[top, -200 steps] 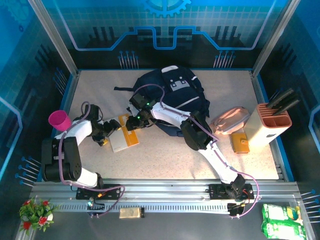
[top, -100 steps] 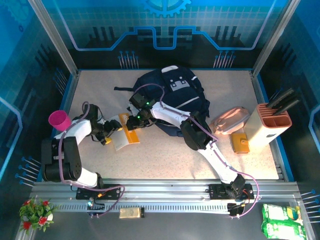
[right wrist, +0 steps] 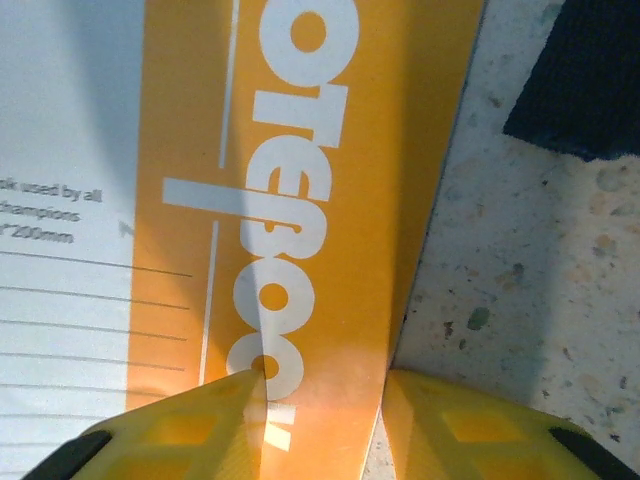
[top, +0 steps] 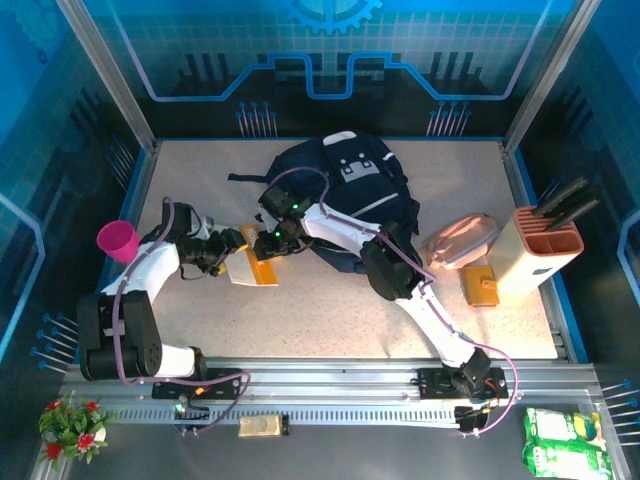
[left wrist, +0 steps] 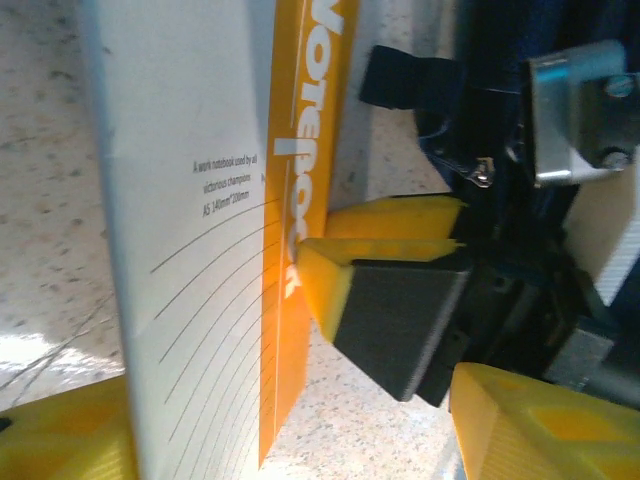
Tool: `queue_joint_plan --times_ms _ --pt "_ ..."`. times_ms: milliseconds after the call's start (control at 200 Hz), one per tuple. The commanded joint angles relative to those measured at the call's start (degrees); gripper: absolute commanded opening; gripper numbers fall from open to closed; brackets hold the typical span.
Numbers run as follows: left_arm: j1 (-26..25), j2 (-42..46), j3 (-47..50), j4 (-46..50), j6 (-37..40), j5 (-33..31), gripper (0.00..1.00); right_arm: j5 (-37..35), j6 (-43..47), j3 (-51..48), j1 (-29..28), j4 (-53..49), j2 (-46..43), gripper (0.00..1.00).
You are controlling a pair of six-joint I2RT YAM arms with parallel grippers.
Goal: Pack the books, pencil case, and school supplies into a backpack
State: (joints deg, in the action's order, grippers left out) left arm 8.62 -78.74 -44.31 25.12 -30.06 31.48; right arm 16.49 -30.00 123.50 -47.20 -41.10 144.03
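1. Between the right jaws, clamped tight, is the orange edge strip of a notebook (right wrist: pixel 300 200). The strip carries "notebook" in large white letters.
2. On the white cover beside the strip, small grey print reads "A work notebook used by all victorious champions". A size line under it ends in "200mm", and thin curved lines run below that.
3. The left jaws stand apart, one on each side of the notebook. The cover is close to one of them, but I cannot tell whether it touches.
4. The notebook is held at a tilt over the table (top: pixel 320 330), just beside the backpack (top: pixel 345 185), not inside it.
5. Just past the right jaws are dark backpack cloth and a black strap (left wrist: pixel 405 80).
6. Well away from both jaws, on the right arm's side, are the pencil case (top: pixel 460 240), a flat orange piece (top: pixel 480 287) and a beige holder (top: pixel 545 248). A pink cup (top: pixel 120 240) stands near the left arm.
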Motion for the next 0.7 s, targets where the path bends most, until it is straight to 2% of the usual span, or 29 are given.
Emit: queue_joint_plan --times_ms 0,155,435,495,575,695 --pt "0.2 0.4 1.2 -2.1 -0.1 3.6 0.67 -1.5 -0.9 0.1 -0.1 -3.9 3.3 0.38" --pt "0.2 -0.8 -0.2 2.3 0.9 -2.6 0.58 -1.6 -0.9 0.0 0.0 -3.9 3.2 0.38" --pt "0.2 -1.8 -2.1 5.8 0.3 -8.8 0.27 -3.3 -0.1 3.0 0.1 -3.5 -1.7 0.44" --pt "0.2 -1.5 -2.7 6.1 0.2 -9.3 0.17 -3.5 -0.1 3.5 0.2 -3.5 -3.3 0.45" --pt "0.2 -0.8 -3.5 7.1 0.0 -11.0 0.00 -4.6 0.0 2.9 0.5 -3.0 -6.5 0.47" --pt "0.2 1.0 -4.9 8.1 -0.4 -13.0 0.00 -7.0 -1.0 -2.4 1.4 0.3 -14.1 0.49"
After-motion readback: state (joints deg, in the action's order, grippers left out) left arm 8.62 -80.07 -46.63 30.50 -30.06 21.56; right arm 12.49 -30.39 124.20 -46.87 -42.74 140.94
